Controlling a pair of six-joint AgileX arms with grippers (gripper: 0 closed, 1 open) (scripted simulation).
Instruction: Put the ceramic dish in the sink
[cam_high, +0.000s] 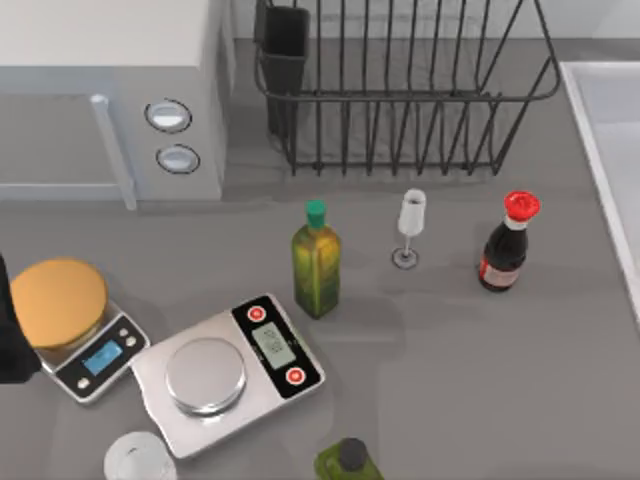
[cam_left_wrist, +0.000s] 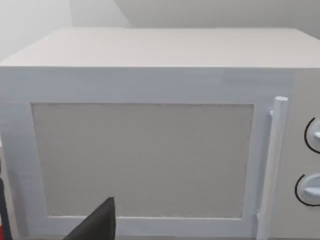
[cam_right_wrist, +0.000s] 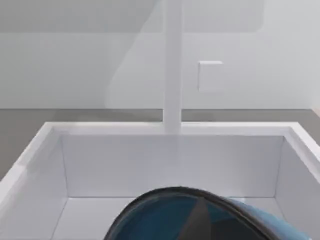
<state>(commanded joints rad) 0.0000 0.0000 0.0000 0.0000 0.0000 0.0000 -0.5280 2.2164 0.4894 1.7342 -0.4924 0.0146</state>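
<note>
In the right wrist view the ceramic dish (cam_right_wrist: 165, 220), blue inside with a dark rim, hangs close under the camera over the white sink (cam_right_wrist: 125, 165). A dark finger (cam_right_wrist: 199, 220) of my right gripper (cam_right_wrist: 200, 227) lies on the dish's blue inside, gripping it at the rim. In the top view the sink (cam_high: 590, 130) runs along the right edge of the table. My left arm (cam_high: 8, 335) stays at the table's left edge. Its gripper (cam_left_wrist: 97, 225) faces the microwave door.
A white microwave (cam_high: 110, 90) stands at the back left, with a black wire dish rack (cam_high: 400, 90) behind the middle. Two kitchen scales (cam_high: 225, 370) (cam_high: 90, 355), an orange disc (cam_high: 58, 300), bottles (cam_high: 316, 260) (cam_high: 508, 245), a wine glass (cam_high: 409, 228) and a white cup (cam_high: 138, 458) crowd the table's left and middle. A white tap (cam_right_wrist: 173, 65) rises behind the sink.
</note>
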